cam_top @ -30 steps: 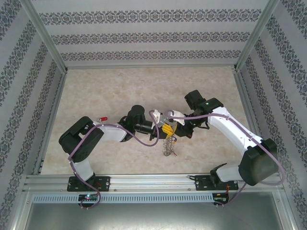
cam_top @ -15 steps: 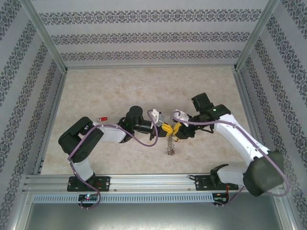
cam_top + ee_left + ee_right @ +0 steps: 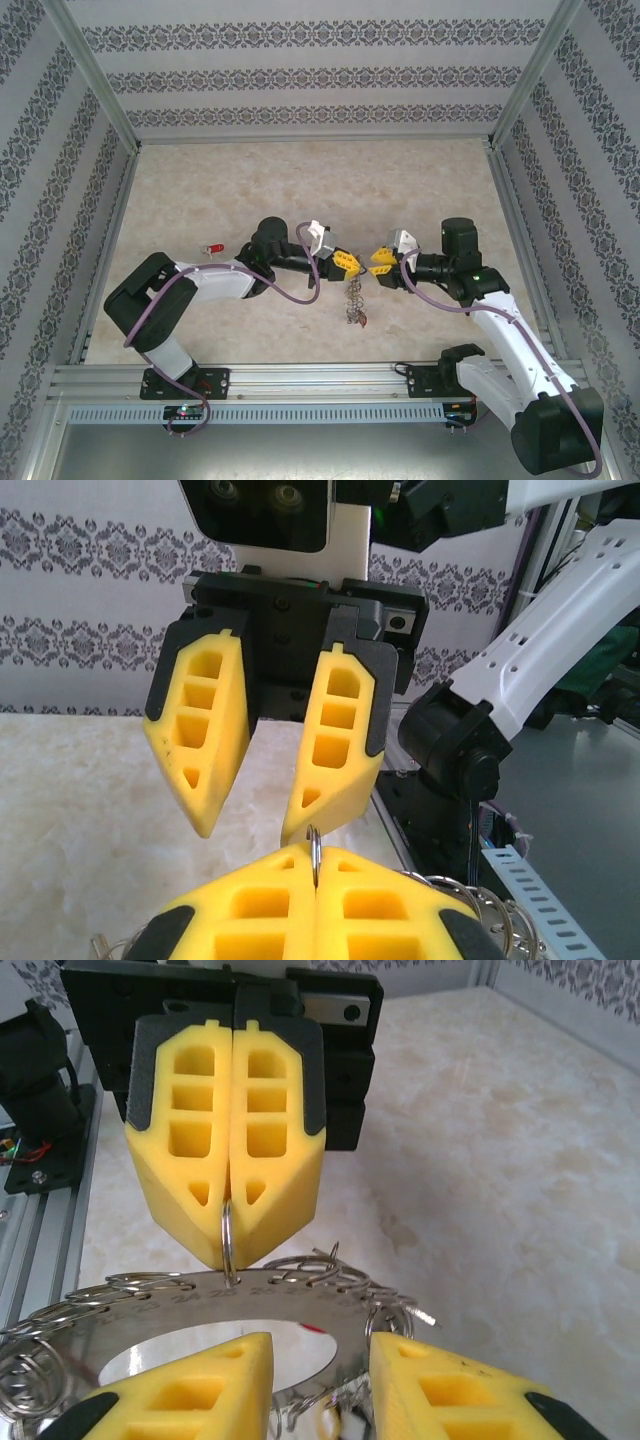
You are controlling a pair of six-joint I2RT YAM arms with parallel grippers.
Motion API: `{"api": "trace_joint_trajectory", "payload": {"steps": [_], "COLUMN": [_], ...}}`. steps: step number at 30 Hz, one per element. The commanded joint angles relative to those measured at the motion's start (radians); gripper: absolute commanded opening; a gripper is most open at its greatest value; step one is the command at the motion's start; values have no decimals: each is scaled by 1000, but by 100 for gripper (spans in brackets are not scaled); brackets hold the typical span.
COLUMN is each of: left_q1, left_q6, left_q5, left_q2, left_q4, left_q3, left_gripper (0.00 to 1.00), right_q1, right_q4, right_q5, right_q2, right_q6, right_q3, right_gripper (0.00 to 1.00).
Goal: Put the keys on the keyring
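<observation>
The left jaws pinch shut on a wire loop of the large grey metal loop-fringed keyring (image 3: 352, 298) at frame centre. The right jaws stand apart nearby. The keyring's engraved numbers are too blurred to read.

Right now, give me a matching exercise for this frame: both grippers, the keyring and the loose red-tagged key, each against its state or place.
Column 1:
1. left gripper
2. right gripper
3. keyring
4. red-tagged key

Column 2:
a. lying on the table beside the left arm
b. jaws apart, holding nothing
c. hanging by one pinched wire loop
d. jaws shut on a wire loop

Pairs: 1-d, 2-b, 3-c, 4-a
</observation>
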Motion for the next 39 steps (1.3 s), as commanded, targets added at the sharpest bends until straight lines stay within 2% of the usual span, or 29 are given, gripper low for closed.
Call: {"api": "trace_joint_trajectory", "payload": {"steps": [1, 13, 23, 25, 28, 31, 34, 36, 39], "left_q1": [10, 10, 6, 4, 2, 2, 6, 15, 31], "left_q6": [-11, -46, -48, -49, -44, -38, 8, 39, 99], "left_q5": [32, -9, 19, 26, 27, 7, -21, -19, -28], "left_q2": [-30, -17, -2, 3, 9, 11, 2, -11, -42], "left_q4": [60, 97, 66, 58, 48, 30, -48, -95, -179], "left_q3": [38, 57, 89, 98, 101, 92, 81, 67, 45], "left_gripper": [0, 0, 0, 0, 0, 0, 9, 23, 26], "right_q1": [4, 65, 86, 89, 88, 89, 94, 109, 144], "right_q4": [90, 50, 57, 57, 57, 34, -59, -132, -229], "right_q5": [-98, -164, -135, -136, -123, -68, 6, 69, 156], "right_q2": [-11, 61, 91, 94, 96, 97, 97, 96, 111], "right_q6": [-3, -15, -9, -8, -3, 3, -41, -90, -149], "right_q3": [-6, 37, 55, 57, 60, 66, 87, 100, 129], "right_gripper": [32, 31, 17, 13, 0, 0, 0, 0, 0]}}
